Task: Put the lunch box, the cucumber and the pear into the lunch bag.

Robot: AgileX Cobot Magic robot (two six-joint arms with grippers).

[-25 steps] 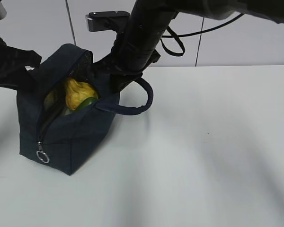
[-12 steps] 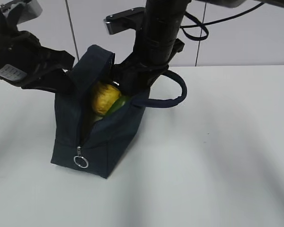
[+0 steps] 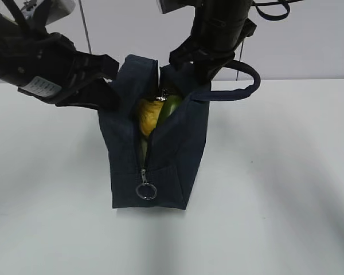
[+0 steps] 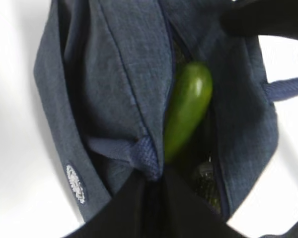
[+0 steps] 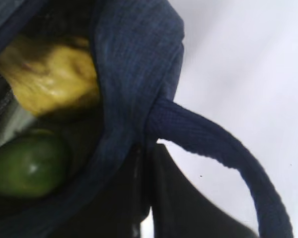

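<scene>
The navy lunch bag stands on the white table with its zipper open and its ring pull facing the camera. The yellow pear and the green cucumber show in its mouth. My left gripper is shut on the bag's left rim, and my right gripper is shut on the right rim by the loop handle. The left wrist view shows the cucumber beside my shut left gripper. The right wrist view shows the pear, the cucumber and my right gripper. The lunch box is hidden.
The white table spreads to the right and front of the bag. A pale wall runs behind the table. Both dark arms hang over the bag from above.
The bag has moved to the right across the table with both grippers on its rims, and it has turned so that its zipper end faces the camera.
</scene>
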